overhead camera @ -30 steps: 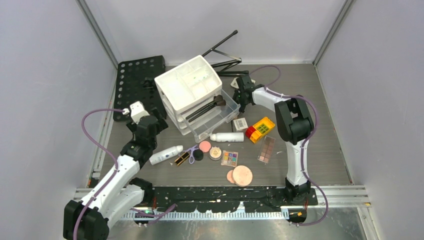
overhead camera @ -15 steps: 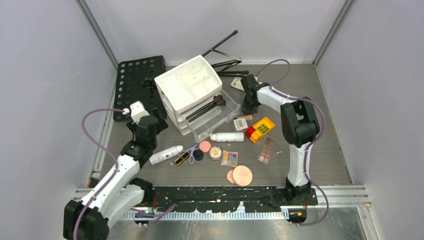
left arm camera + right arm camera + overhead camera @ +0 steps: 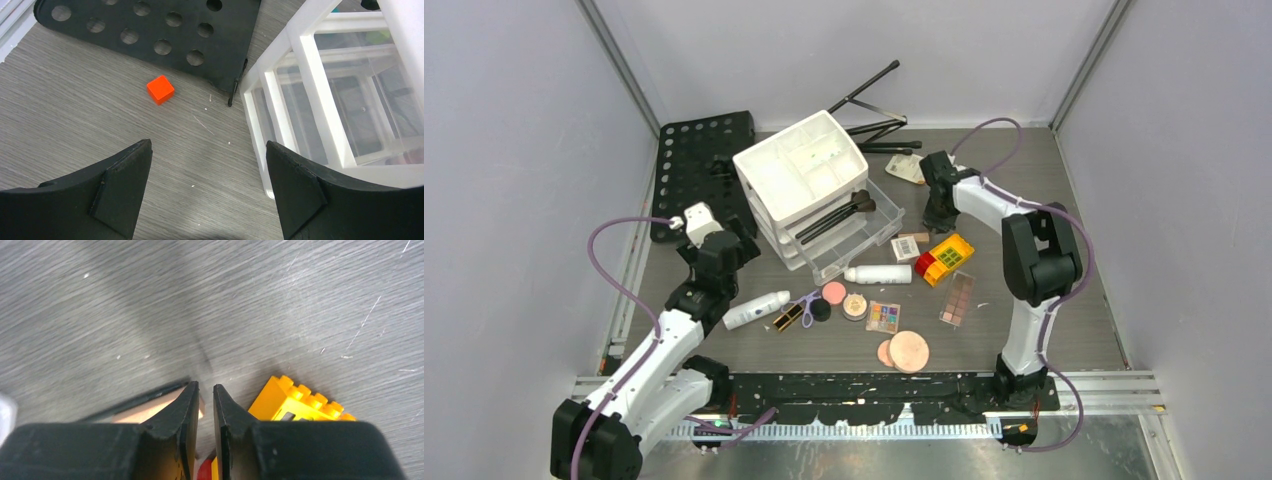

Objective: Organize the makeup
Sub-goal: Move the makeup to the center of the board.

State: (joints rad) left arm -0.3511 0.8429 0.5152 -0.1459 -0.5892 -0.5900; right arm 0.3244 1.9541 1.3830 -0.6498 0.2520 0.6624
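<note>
The makeup lies mid-table: two white bottles (image 3: 879, 274) (image 3: 756, 309), a black-gold lipstick (image 3: 789, 318), small pink (image 3: 833, 292) and peach (image 3: 855, 305) compacts, a multicolour palette (image 3: 883, 317), large peach compacts (image 3: 909, 351) and a brown-toned palette (image 3: 957, 298). Black brushes (image 3: 839, 212) lie in the open clear drawer of the white organiser (image 3: 804, 170). My right gripper (image 3: 936, 222) is shut and empty, low over the table; its wrist view (image 3: 205, 387) shows it between a tan block (image 3: 150, 410) and the red-and-yellow block (image 3: 295, 400). My left gripper (image 3: 209, 150) is open and empty beside the organiser's frame (image 3: 300, 95).
A black perforated plate (image 3: 696, 165) lies at the back left with a small red cube (image 3: 160, 90) near its edge. A folded black tripod (image 3: 869, 110) lies behind the organiser. A barcoded box (image 3: 905, 248) sits by the drawer. Grey walls enclose the table.
My right arm has swung right and toward me, from the open drawer's far corner to just behind the red-and-yellow block. The left arm has not moved.
</note>
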